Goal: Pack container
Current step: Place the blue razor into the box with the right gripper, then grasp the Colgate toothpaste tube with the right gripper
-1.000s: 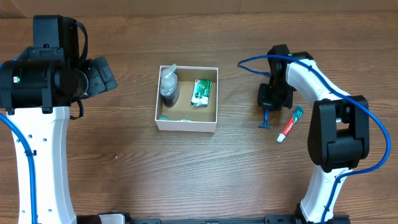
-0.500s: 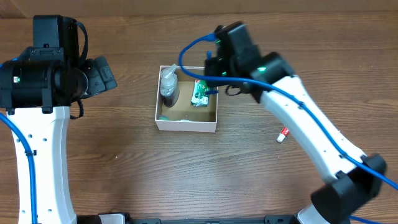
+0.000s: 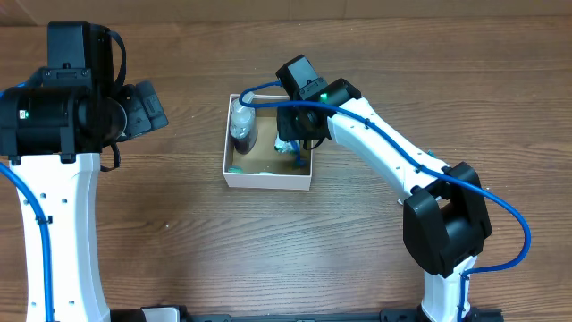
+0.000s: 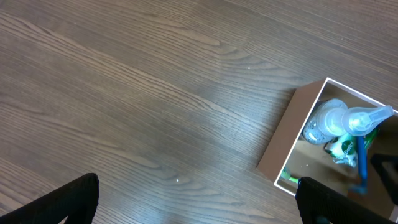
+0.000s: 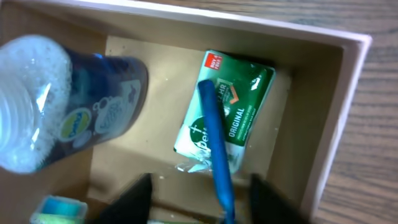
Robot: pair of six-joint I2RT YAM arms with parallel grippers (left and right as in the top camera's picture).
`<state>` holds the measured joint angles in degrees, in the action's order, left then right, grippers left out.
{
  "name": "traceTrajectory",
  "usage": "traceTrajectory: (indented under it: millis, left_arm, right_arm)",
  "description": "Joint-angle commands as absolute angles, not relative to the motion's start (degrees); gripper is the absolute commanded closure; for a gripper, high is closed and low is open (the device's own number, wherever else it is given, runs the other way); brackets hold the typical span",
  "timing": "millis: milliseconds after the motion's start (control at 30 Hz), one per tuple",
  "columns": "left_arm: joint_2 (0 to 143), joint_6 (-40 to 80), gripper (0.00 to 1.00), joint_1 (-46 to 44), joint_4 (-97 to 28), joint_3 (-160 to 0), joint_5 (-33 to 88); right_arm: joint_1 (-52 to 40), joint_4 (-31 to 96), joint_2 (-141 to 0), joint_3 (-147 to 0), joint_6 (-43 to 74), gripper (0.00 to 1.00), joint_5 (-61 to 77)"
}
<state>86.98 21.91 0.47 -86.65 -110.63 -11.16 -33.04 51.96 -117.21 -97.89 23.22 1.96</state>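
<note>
The container (image 3: 268, 180), a white-walled box with a brown inside, sits mid-table. In it are a clear bottle with a blue label (image 5: 68, 99), a green-and-white packet (image 5: 227, 112) and a small teal item (image 5: 59, 208). My right gripper (image 5: 204, 199) hangs over the box's right half with its jaws apart. A thin blue handle (image 5: 214, 149) lies between them over the packet, touching neither finger. My left gripper (image 4: 202, 199) is open above bare wood, left of the container (image 4: 280, 149).
The left arm (image 3: 89, 112) stands at the table's left side. The right arm (image 3: 393, 161) stretches from the right front across to the box. Wood-grain tabletop (image 3: 179, 250) surrounds the container.
The right arm swung from the table's right side to above the container, carrying the blue handle. Its jaws have parted from the handle. The left arm has not moved.
</note>
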Motion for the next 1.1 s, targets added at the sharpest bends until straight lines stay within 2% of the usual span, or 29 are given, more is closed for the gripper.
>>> traceTrajectory:
  millis: [0,100,200,267,400,567,767,1067]
  left_arm:
    - [87.2,20.8,0.00,0.7,-86.6,-110.7,-10.9]
    - [87.2,20.8,0.00,0.7,-86.8,-110.7,-10.9]
    - [87.2,20.8,0.00,0.7,-86.8,-110.7,-10.9]
    - [87.2,20.8,0.00,0.7,-86.8,-110.7,-10.9]
    - [87.2,20.8,0.00,0.7,-86.8,-110.7,-10.9]
    - [87.2,20.8,0.00,0.7,-86.8,-110.7,-10.8]
    - [87.2,20.8,0.00,0.7,-86.7,-110.7,-10.9]
    - [87.2,20.8,0.00,0.7,-86.8,-110.7,-10.9]
  right_arm:
    - [-32.9,53.9,-112.4,-102.0,22.1,0.39,-1.9]
    - [-31.0,57.0,-107.0,-104.1,24.7,0.38,-8.9]
    - [-24.5,61.3,-101.5,-104.1,31.1,0.21,-12.0]
    - [-18.9,65.4,-100.7,-104.1,34.4,0.21,-11.9]
    - [-6.5,71.7,-101.1,-100.7,38.5,0.13,-7.5]
    - [3.0,68.6,-101.1,-86.7,38.8,0.08,-0.3]
    - [4.6,57.2,-101.1,-69.3,37.5,0.08,0.4]
    - [4.5,46.3,-101.1,-57.6,37.5,0.10,0.1]
